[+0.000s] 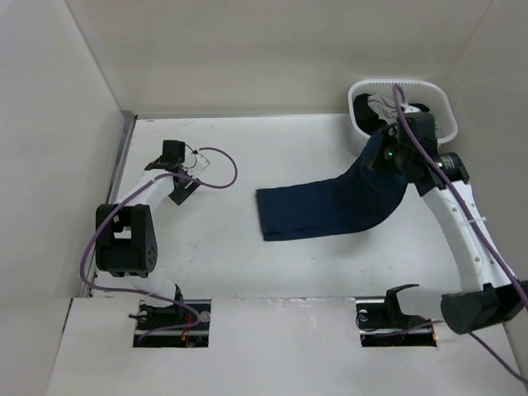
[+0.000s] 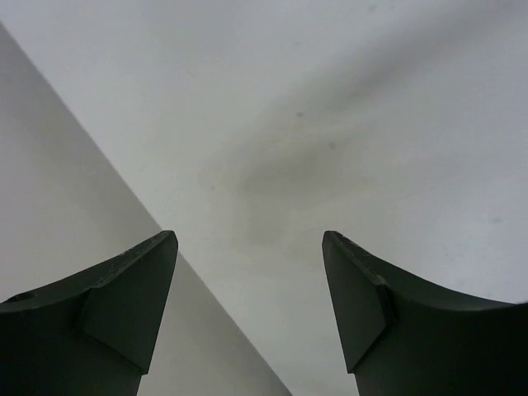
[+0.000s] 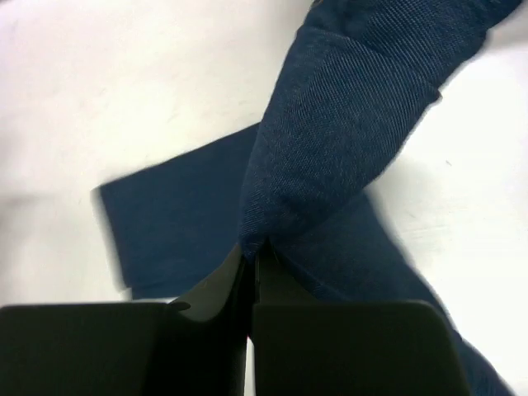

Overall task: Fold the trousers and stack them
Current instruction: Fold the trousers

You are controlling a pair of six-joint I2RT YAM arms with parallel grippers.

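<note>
The dark navy jeans (image 1: pixel 330 206) lie across the table's middle, leg end at the left, the right part lifted toward the basket. My right gripper (image 1: pixel 386 151) is shut on a fold of the jeans (image 3: pixel 346 107) and holds it above the table; in the right wrist view the jaws (image 3: pixel 252 256) pinch the denim. My left gripper (image 1: pixel 183 177) hovers open and empty at the far left of the table; its fingers (image 2: pixel 132 289) stand wide apart over bare surface. The waistband patch and pockets are hidden.
A white basket (image 1: pixel 440 103) with grey-white and black garments stands at the back right, just behind my right gripper. White walls enclose the table; a wall edge (image 2: pixel 82 214) shows in the left wrist view.
</note>
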